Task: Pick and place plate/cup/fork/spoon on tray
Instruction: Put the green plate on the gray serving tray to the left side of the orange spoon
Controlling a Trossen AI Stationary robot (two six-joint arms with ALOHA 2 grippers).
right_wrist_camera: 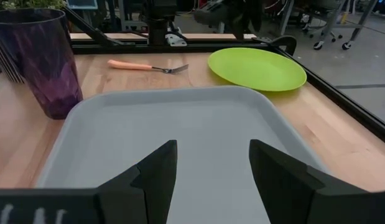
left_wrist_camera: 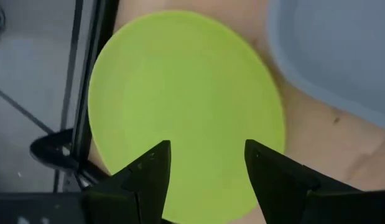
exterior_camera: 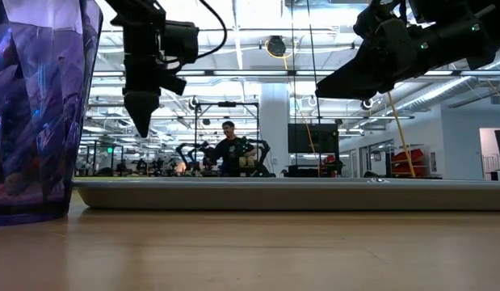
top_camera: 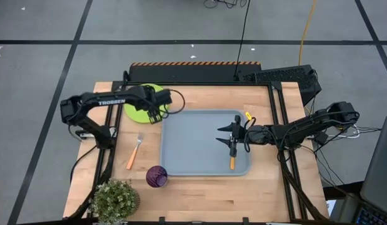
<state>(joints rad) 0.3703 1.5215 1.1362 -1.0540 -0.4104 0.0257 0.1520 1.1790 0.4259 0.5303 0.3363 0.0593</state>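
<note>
Wooden table [top_camera: 199, 190] with tray [top_camera: 187, 140], plate [top_camera: 135, 111], fork [top_camera: 134, 152], cup [top_camera: 157, 176], potted plant [top_camera: 115, 199].

We see our left gripper [left_wrist_camera: 208, 163], fingers apart, above the green plate [left_wrist_camera: 186, 93]; the tray [left_wrist_camera: 341, 50] lies just beside it.

The spoon [top_camera: 231, 161] lies half hidden under the right end effector [top_camera: 226, 137] — bowl unseen.
</note>
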